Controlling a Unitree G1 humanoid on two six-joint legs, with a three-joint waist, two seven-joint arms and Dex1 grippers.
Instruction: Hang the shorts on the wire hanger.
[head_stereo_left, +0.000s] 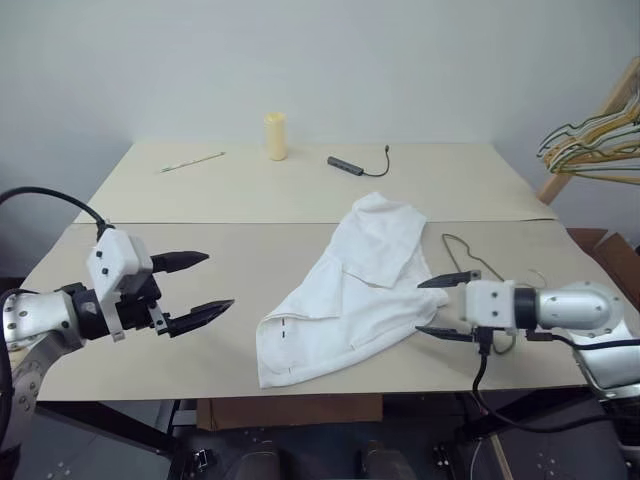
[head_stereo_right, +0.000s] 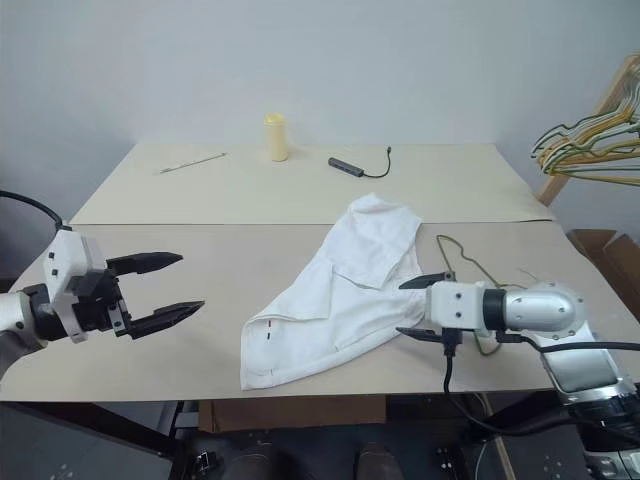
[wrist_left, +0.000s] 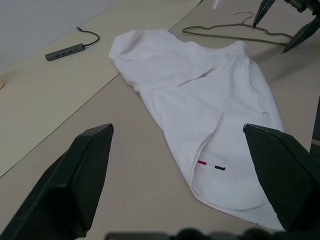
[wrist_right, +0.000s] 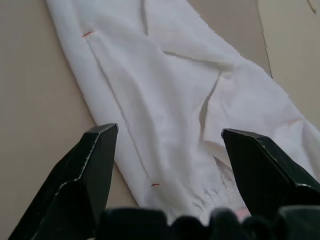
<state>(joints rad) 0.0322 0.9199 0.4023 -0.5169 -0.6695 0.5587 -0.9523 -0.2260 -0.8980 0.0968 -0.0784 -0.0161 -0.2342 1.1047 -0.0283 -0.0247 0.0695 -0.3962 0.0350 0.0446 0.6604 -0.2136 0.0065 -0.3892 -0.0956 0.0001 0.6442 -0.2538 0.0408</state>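
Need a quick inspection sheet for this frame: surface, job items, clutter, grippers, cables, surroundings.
Surface: tan table, seam across the middle.
Job's things: shorts lie crumpled flat mid-table, small dark mark near the front hem; wire hanger flat on the table just right of them, partly behind the right gripper.
Clutter: yellow cylinder, thin stick, dark USB hub, all at the far edge.
Grippers: left gripper open, above bare table left of the shorts; right gripper open at the shorts' right edge, holding nothing.
Cables: hub's short lead; black cable hanging from the right arm.
Surroundings: plain wall; bunched hangers on a wooden rack at right.
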